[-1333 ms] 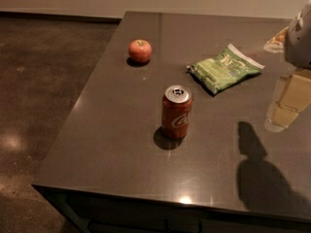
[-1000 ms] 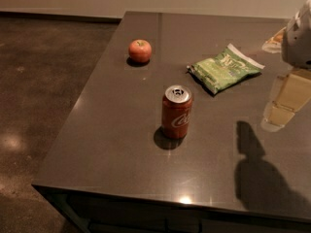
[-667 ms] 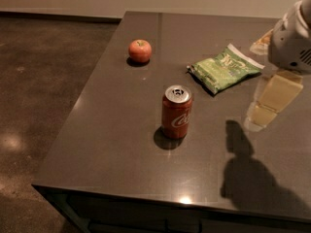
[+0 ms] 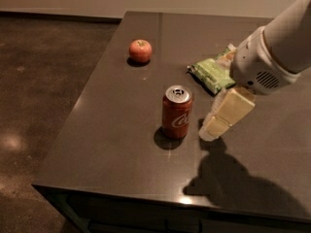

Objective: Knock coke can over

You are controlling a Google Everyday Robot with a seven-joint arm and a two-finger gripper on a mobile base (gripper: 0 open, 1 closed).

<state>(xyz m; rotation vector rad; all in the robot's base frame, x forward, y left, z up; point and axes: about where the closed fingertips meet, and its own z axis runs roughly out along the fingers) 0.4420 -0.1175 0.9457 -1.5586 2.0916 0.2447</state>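
The coke can [image 4: 177, 111] stands upright just beside our tool [image 4: 210, 132], which has swung closer; its jaws are fully parted.

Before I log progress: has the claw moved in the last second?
Yes. The claw has moved left across the table toward the upright coke can, which has not shifted, and is now just right of it.

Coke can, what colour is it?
The coke can is red with white lettering, silver top; camera view. The gripper hangs beside it.
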